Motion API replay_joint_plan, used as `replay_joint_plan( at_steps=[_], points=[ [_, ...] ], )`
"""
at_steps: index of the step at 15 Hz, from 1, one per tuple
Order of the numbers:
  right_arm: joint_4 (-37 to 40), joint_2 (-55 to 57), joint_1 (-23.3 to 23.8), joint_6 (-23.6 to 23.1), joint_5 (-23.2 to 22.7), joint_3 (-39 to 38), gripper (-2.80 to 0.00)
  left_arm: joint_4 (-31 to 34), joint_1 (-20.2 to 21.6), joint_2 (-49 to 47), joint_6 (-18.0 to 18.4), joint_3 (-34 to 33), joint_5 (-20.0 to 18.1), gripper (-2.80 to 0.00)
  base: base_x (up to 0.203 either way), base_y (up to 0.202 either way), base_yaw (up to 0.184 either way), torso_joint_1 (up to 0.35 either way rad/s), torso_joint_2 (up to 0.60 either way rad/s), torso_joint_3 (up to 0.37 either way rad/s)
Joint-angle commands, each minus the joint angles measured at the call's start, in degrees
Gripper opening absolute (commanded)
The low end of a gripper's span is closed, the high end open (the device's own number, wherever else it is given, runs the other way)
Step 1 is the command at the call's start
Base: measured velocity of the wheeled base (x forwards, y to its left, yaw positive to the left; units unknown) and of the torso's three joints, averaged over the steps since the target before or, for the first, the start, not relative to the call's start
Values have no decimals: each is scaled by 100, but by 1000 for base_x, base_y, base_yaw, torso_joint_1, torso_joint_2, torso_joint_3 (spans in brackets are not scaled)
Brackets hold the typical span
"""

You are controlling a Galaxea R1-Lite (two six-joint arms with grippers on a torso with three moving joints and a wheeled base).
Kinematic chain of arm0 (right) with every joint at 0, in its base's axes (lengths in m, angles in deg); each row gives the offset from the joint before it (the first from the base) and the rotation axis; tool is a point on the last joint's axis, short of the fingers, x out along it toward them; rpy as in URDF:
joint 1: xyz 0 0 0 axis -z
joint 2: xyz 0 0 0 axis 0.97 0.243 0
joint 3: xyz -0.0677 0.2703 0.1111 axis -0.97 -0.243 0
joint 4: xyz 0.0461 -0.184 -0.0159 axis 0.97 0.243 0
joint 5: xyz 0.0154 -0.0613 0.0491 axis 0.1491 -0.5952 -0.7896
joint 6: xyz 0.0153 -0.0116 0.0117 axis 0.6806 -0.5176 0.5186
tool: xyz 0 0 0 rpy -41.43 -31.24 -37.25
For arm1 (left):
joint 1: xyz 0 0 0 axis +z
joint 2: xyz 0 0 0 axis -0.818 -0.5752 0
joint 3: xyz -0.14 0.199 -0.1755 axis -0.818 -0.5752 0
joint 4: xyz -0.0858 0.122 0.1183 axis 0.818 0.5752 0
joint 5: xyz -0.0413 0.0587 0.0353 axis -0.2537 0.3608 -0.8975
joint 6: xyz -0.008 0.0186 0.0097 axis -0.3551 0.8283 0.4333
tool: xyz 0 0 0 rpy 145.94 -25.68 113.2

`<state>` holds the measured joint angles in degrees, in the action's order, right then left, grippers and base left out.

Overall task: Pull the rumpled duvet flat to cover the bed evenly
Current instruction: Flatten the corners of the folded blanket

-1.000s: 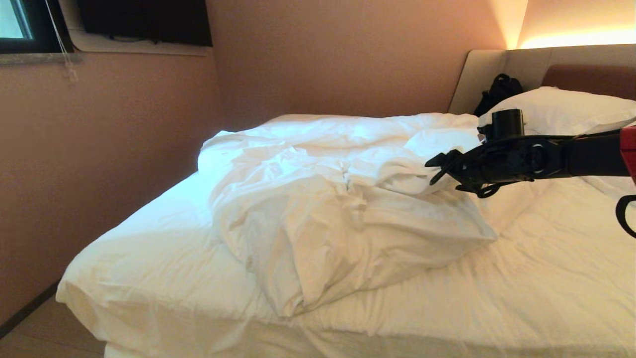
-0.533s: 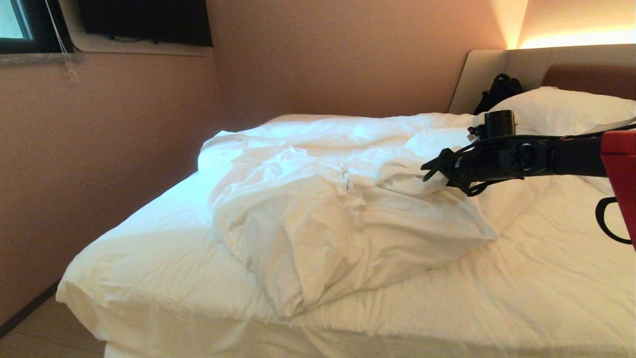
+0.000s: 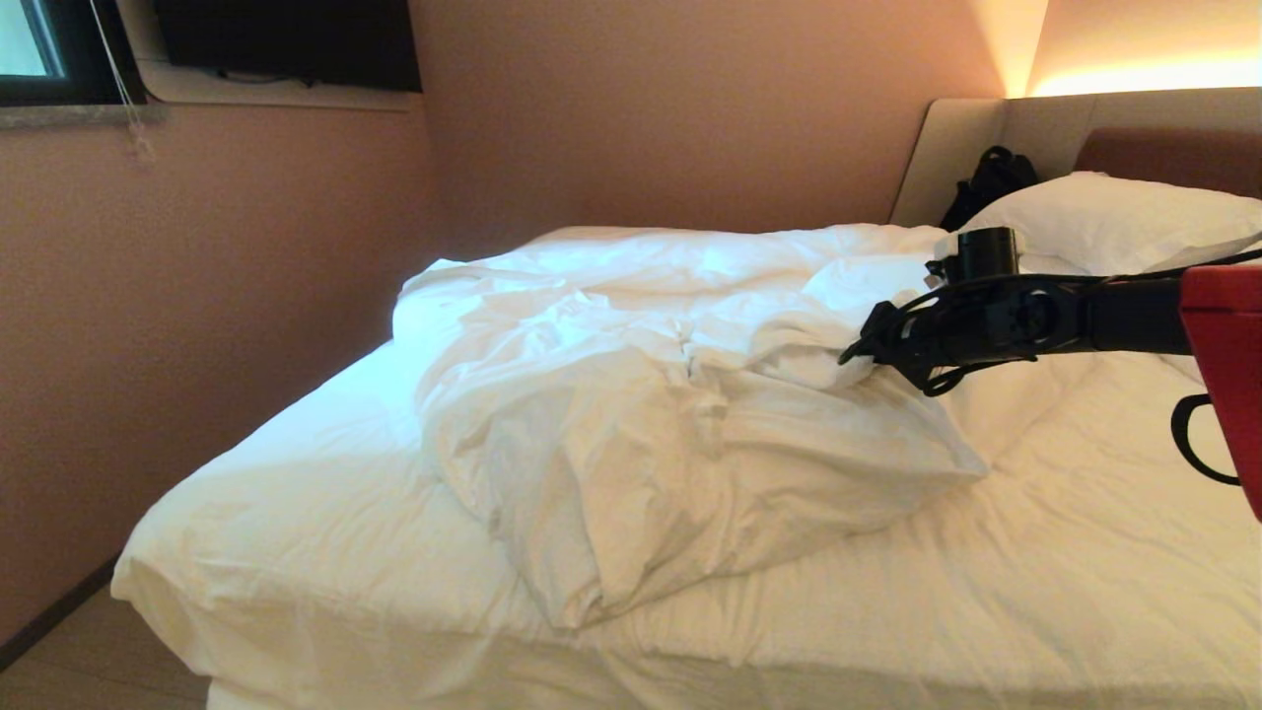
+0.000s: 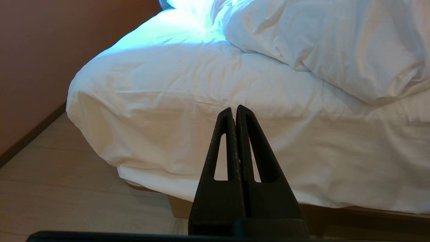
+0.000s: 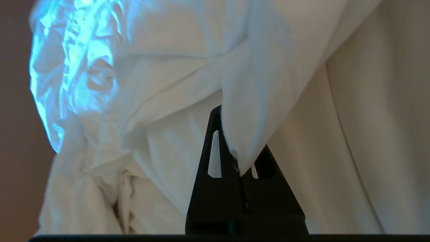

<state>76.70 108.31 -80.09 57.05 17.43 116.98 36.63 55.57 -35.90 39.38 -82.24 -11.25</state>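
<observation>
Duvet (image 3: 680, 414) bunched in rumpled heap across middle of bed (image 3: 1085, 592), piled toward far left, near lower fold sagging toward near edge. Bare white fitted sheet (image 3: 296, 523) exposed along left side and whole near edge. Head view: right gripper (image 3: 856, 350) reached in from right over mattress, tip buried in raised fold on heap's right side, just near of pillow (image 3: 1104, 222). Pillow lying against beige headboard (image 3: 961, 148) at far right, black bag (image 3: 991, 177) tucked in corner beside it. Red arm housing (image 3: 1223, 375) cut off at right frame edge. Pink wall (image 3: 197, 296) close along bed's left side, dark window (image 3: 30, 44) far left up high.

Left wrist view: left gripper (image 4: 236, 111) parked low off near-left corner of bed, fingers pressed together, nothing between them, well apart from any fabric. Sheet (image 4: 188, 101) draped over mattress corner, duvet (image 4: 336, 43) edge resting on top further in, wood floor (image 4: 50, 188) below, tan base (image 4: 181, 206) peeking under sheet hem.

Right wrist view: right gripper (image 5: 235, 134) clamped on pointed fold of duvet (image 5: 255, 101), cloth pinched between fingers and hanging over one of them. Rest of duvet crumpled behind, bluish window light on far-left folds.
</observation>
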Motion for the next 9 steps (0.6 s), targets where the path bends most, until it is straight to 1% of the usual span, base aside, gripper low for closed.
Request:
replay_joint_plan(
  at_steps=[1, 2, 4, 6, 9],
  points=[
    [18, -263, -5, 71, -7, -11, -280, -5, 2, 2, -1, -1, 0, -280, 0, 0, 0, 0, 0, 0],
    [32, -526, -6, 116, -7, -24, -280, -5, 2, 2, -1, -1, 0, -280, 0, 0, 0, 0, 0, 0],
    [54, -615, -6, 156, -3, -34, -280, 2, 2, 2, -1, -1, 0, -280, 0, 0, 0, 0, 0, 0],
    [282, -1038, -5, 159, 67, -40, -280, 3, 2, 2, -1, -1, 0, -280, 0, 0, 0, 0, 0, 0],
    [722, -2178, 15, 129, 428, -172, -280, -5, 2, 2, -1, -1, 0, -280, 0, 0, 0, 0, 0, 0]
  ],
)
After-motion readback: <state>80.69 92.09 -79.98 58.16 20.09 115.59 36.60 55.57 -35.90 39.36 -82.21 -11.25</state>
